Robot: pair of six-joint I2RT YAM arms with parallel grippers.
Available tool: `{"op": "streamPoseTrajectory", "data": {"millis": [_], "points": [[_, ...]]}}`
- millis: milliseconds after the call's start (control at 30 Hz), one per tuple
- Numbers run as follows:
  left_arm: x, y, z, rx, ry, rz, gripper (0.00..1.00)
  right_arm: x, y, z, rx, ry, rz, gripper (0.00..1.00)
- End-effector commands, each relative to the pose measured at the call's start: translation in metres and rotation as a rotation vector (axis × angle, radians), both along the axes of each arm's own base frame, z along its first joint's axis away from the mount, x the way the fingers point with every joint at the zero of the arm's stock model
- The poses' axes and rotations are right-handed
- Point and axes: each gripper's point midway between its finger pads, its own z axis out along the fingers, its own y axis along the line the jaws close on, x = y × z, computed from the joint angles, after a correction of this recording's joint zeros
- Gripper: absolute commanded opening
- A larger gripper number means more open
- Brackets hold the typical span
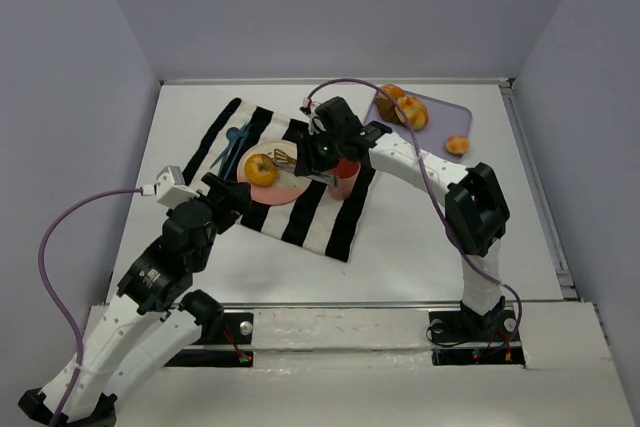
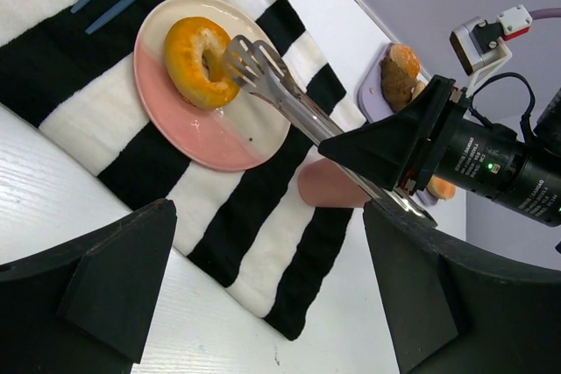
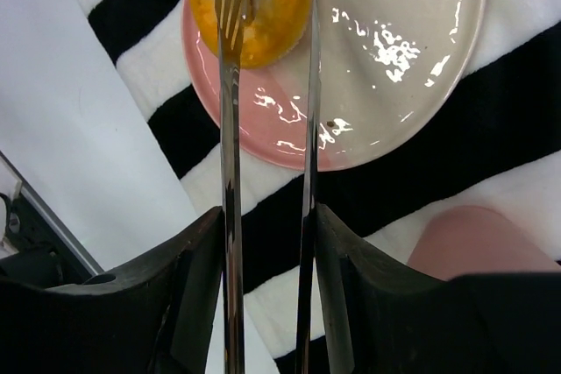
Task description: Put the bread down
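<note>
Left gripper point(image 1: 232, 199) hangs spread and empty at the mat's point(image 2: 131, 164) near edge, out of the way. Right gripper point(image 3: 267, 251) clamps tongs point(image 2: 263, 72); tips parted, straddling bagel point(image 2: 180, 50) lying on plate point(image 2: 202, 137), so placement looks done. Spare rolls point(image 1: 400, 105) on far tray point(image 1: 440, 105).

The white table point(image 1: 420, 237) carries a striped cloth point(image 1: 300, 217), a purple tray point(image 1: 445, 107) and one roll point(image 1: 457, 144) on the tray's near right corner.
</note>
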Motion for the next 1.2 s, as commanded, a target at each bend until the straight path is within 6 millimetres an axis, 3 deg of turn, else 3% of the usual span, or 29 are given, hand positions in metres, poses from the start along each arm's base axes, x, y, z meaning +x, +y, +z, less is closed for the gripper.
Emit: {"op": "streamPoseTrajectory", "data": {"millis": [0,200,333,400,433,500,533,567,600,633,667,700,733,800,833,967,1100,1167], "points": [[0.003,0.005,0.003,-0.001,-0.014,0.034,0.99,0.013,-0.001,0.06,0.041,-0.129,-0.049,0.49],[0.003,0.005,0.003,0.0,-0.016,0.034,0.99,0.024,-0.002,0.094,0.061,-0.211,-0.071,0.5],[0.002,0.006,0.005,-0.002,-0.019,0.033,0.99,0.042,-0.02,0.133,0.049,-0.317,-0.197,0.5],[0.002,0.006,0.004,0.001,-0.017,0.034,0.99,0.054,-0.046,0.144,0.021,-0.356,-0.294,0.49],[0.002,0.006,0.004,-0.002,-0.019,0.035,0.99,0.058,-0.069,0.164,0.017,-0.402,-0.377,0.47],[0.002,0.006,0.004,-0.005,-0.019,0.034,0.99,0.067,-0.114,0.16,-0.024,-0.403,-0.494,0.47],[0.002,0.006,0.004,-0.005,-0.02,0.032,0.99,0.063,-0.142,0.18,-0.008,-0.432,-0.57,0.46],[0.002,0.006,0.004,-0.007,-0.022,0.033,0.99,0.062,-0.163,0.179,-0.019,-0.43,-0.614,0.46],[0.002,0.005,0.004,-0.005,-0.021,0.03,0.99,0.066,-0.203,0.157,-0.073,-0.396,-0.692,0.46],[0.002,0.004,0.004,-0.005,-0.022,0.026,0.99,0.064,-0.226,0.154,-0.085,-0.391,-0.741,0.46],[0.003,0.004,0.003,-0.005,-0.022,0.027,0.99,0.055,-0.251,0.164,-0.073,-0.409,-0.79,0.45],[0.003,0.003,0.003,-0.004,-0.021,0.024,0.99,0.052,-0.271,0.159,-0.087,-0.402,-0.828,0.45],[0.004,0.002,0.001,-0.001,-0.02,0.02,0.99,0.046,-0.308,0.148,-0.122,-0.388,-0.902,0.45],[0.004,0.001,0.001,0.0,-0.019,0.015,0.99,0.039,-0.34,0.135,-0.163,-0.363,-0.969,0.45],[0.005,0.0,0.001,0.003,-0.018,0.009,0.99,0.036,-0.367,0.121,-0.197,-0.33,-1.028,0.45],[0.005,-0.002,-0.001,0.004,-0.016,0.001,0.99,0.028,-0.413,0.089,-0.23,-0.238,-1.114,0.45],[0.006,-0.002,-0.003,0.007,-0.015,0.0,0.99,0.037,-0.424,0.05,-0.262,-0.124,-1.105,0.47],[0.006,-0.003,-0.002,0.006,-0.018,0.0,0.99,0.039,-0.422,0.048,-0.254,-0.118,-1.093,0.5]]}}
